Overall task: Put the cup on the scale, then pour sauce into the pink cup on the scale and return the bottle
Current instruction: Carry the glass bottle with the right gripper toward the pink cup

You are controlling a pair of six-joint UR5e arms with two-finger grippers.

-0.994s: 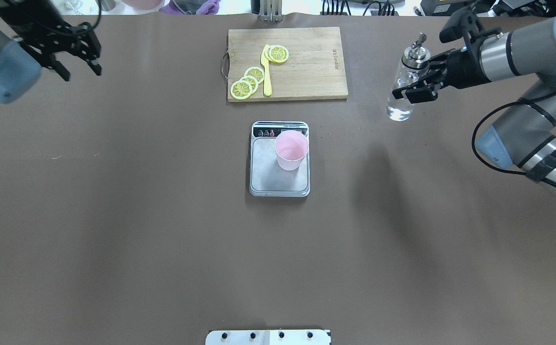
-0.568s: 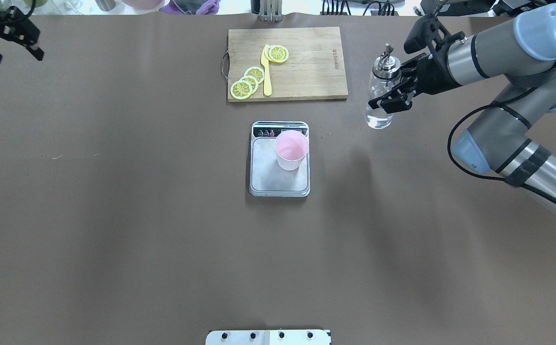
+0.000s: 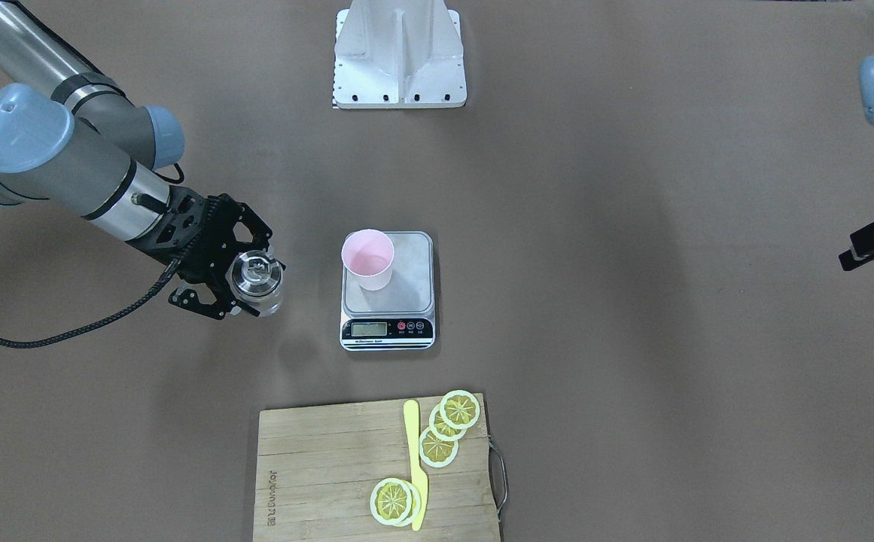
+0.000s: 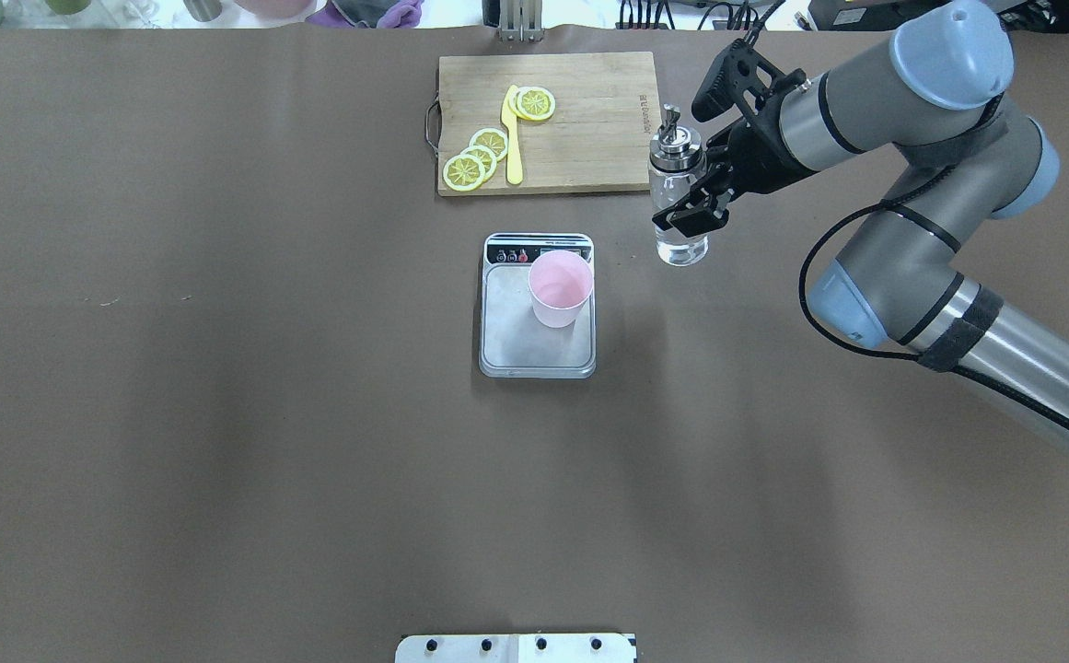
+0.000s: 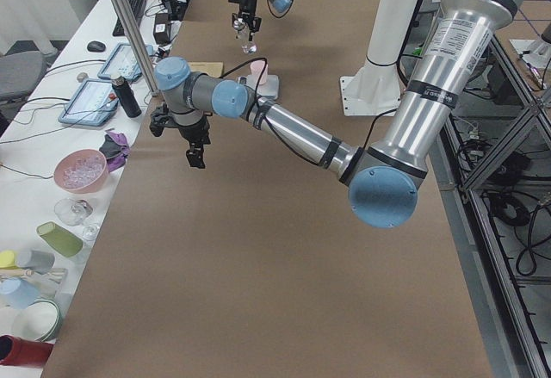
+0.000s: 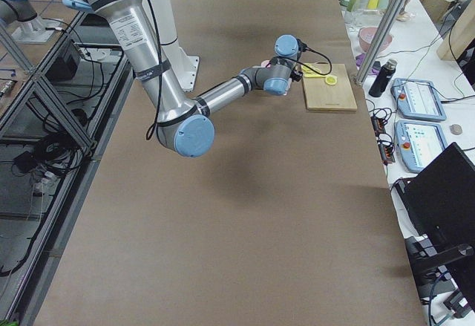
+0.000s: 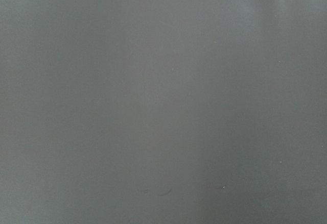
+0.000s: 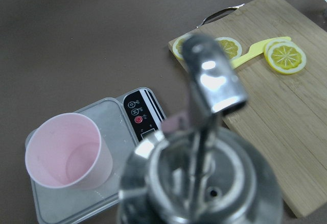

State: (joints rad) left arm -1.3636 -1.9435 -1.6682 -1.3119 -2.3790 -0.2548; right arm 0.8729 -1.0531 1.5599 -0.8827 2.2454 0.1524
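The pale pink cup (image 4: 560,287) stands upright on the steel platform of the scale (image 4: 516,331), at its far right corner, and shows too in the right wrist view (image 8: 69,152). My right gripper (image 4: 692,198) is shut on the clear glass bottle (image 4: 679,241), holding it upright just right of the scale's display end. Its metal spout cap (image 8: 209,81) fills the right wrist view, and clear sauce (image 4: 681,250) sits low in the bottle. My left gripper (image 5: 178,141) hangs open and empty over the far left table edge, with one finger (image 3: 869,252) showing in the front view.
A wooden cutting board (image 4: 589,138) with lemon slices (image 4: 477,157) and a yellow knife (image 4: 513,138) lies behind the scale, close to the bottle. The robot base plate (image 4: 516,647) is at the near edge. Bowls and cups (image 5: 79,170) line the side bench.
My right gripper has carried the bottle leftward from the table's right side to just beside the scale. The left arm has drawn back to the far left edge.
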